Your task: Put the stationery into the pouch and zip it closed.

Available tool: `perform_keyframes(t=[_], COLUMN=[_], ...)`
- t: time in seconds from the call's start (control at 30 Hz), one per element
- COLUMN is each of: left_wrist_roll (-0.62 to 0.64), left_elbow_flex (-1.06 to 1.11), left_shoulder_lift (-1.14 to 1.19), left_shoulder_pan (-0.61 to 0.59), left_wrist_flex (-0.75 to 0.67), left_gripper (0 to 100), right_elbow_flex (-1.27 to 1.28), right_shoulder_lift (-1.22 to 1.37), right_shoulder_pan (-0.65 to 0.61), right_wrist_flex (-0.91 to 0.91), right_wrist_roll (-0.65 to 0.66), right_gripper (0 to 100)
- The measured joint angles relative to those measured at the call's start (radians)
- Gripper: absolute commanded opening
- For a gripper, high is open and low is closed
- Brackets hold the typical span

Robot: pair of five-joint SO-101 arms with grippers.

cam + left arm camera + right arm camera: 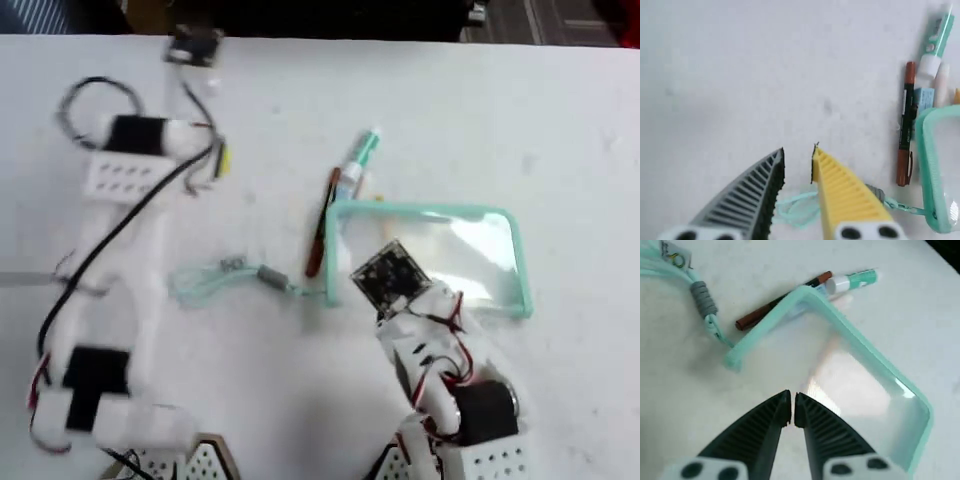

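A clear pouch with a teal rim (420, 208) lies flat right of the table's middle. Its teal cord (215, 275) with a grey bead (704, 294) trails off to the left. A brown pen (322, 225) and a teal-and-white marker (362, 152) lie on the table against the pouch's far left corner, outside it. My right gripper (792, 407) is shut, with nothing visible in it, just above the pouch's clear face (860, 385). My left gripper (798, 150) is open and empty, over bare table left of the pen (905, 130) and above the cord (795, 207).
The left arm (120, 250) stretches along the table's left side, with loose cables (95, 100) at its far end. The right arm (440, 350) rises from the front edge. A small pale piece (942, 82) lies beside the marker (935, 45).
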Motion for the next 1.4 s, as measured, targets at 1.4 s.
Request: perform_keyframes(t=[1.4], left_wrist_roll=[0.097], left_elbow_flex=[1.626], left_shoulder_lift=[-1.185], left_shoulder_pan=[-0.315], left_wrist_flex=[-1.157], left_gripper=[2], right_elbow_flex=[-0.982], right_shoulder_lift=[1.685], right_shoulder_pan=[-0.443], right_wrist_flex=[-0.101], right_wrist_roll=[-0.034], right_gripper=[24.7])
